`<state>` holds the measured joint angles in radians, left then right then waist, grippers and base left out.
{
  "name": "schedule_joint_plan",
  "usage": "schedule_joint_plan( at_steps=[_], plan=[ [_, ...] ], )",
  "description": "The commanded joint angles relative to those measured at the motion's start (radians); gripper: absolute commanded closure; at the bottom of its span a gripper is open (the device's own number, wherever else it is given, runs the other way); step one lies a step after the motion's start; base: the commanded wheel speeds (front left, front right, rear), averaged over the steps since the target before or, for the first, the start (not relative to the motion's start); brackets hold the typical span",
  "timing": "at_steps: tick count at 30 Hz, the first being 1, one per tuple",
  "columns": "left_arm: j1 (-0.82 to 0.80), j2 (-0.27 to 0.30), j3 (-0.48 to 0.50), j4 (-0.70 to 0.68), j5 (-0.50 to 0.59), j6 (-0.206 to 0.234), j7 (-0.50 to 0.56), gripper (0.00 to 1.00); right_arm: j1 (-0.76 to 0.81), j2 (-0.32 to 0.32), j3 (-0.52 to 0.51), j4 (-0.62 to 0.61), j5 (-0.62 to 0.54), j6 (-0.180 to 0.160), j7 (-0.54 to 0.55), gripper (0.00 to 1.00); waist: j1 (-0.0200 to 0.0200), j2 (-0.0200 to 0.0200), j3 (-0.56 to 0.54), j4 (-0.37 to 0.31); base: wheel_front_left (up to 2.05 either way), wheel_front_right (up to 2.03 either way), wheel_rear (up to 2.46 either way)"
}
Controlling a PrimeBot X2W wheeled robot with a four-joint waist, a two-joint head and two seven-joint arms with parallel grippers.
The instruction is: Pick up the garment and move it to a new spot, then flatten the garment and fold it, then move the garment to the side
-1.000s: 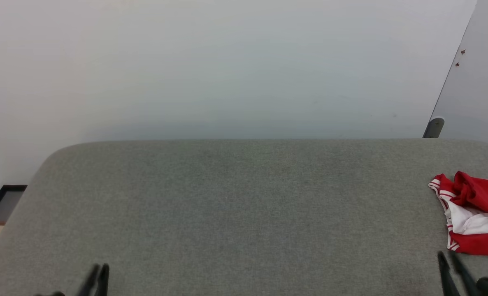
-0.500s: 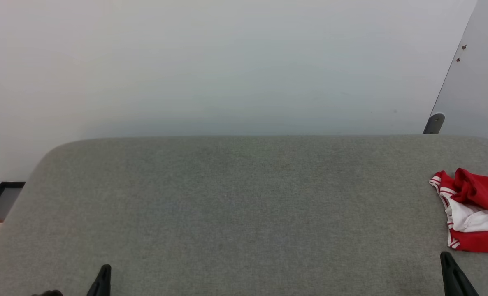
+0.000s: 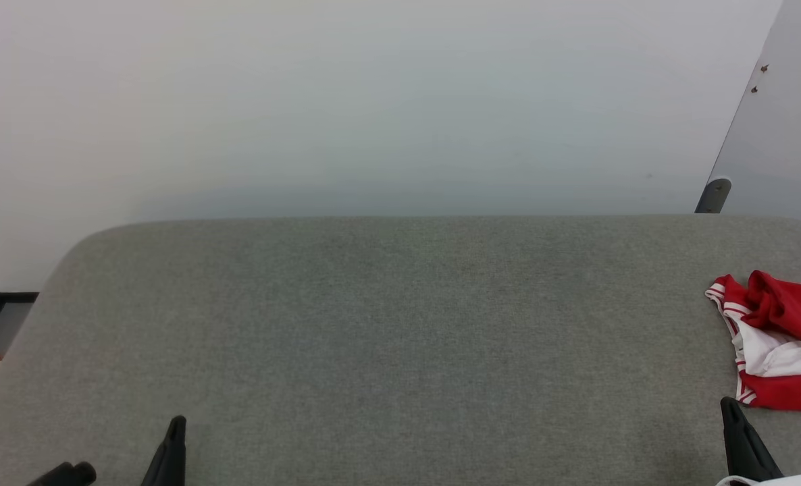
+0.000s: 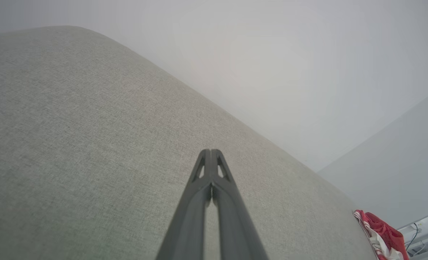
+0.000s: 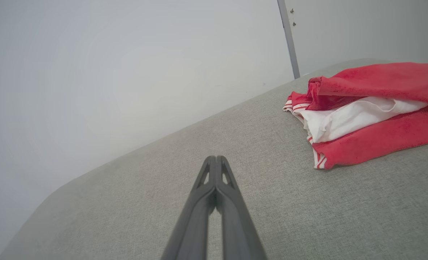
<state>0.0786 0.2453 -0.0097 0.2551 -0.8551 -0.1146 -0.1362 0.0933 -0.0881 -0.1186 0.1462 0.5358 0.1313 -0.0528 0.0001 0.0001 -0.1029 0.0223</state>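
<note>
Lying crumpled on the grey surface [image 3: 387,324], the garment [image 3: 779,351] sits near our right gripper [image 3: 727,405], at its 1 o'clock, not touching. We see both jaws pressed together, empty. Our left gripper [image 3: 177,424] is well apart, at 9 o'clock. A grey post [image 3: 713,196] stands beyond the surface, at the garment's 11 o'clock.

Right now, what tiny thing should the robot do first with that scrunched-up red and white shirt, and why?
Probably open the right gripper and ease it toward the crumpled red-and-white jersey shirt: its jaws are shut and empty, and the shirt lies untouched nearby on the grey fabric table.
</note>
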Motion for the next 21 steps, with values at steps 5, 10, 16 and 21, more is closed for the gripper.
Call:
schedule_joint_plan(
  at_steps=[5,10,16,21],
  plan=[
    [-0.041,-0.01,0.019,-0.014,-0.076,-0.007,0.022,1.0,-0.043,0.001,0.001,-0.003,0.106,0.0,0.014,1.0,0.0,-0.0001,0.006,-0.001,0.0,0.0,0.0],
    [-0.054,-0.025,0.027,-0.014,-0.13,-0.008,0.041,1.0,-0.056,0.004,0.002,0.005,0.184,0.0,0.026,1.0,0.0,-0.0001,0.011,-0.002,0.0,0.0,0.0],
    [-0.068,-0.041,0.037,-0.014,-0.191,-0.009,0.062,1.0,-0.071,0.007,0.002,0.014,0.271,0.0,0.04,1.0,0.0,-0.0001,0.018,-0.004,0.0,0.0,0.0],
    [-0.078,-0.055,0.045,-0.014,-0.239,-0.009,0.077,1.0,-0.084,0.01,0.002,0.021,0.339,0.0,0.051,1.0,0.0,-0.0001,0.023,-0.005,0.0,0.0,0.0]
  ],
)
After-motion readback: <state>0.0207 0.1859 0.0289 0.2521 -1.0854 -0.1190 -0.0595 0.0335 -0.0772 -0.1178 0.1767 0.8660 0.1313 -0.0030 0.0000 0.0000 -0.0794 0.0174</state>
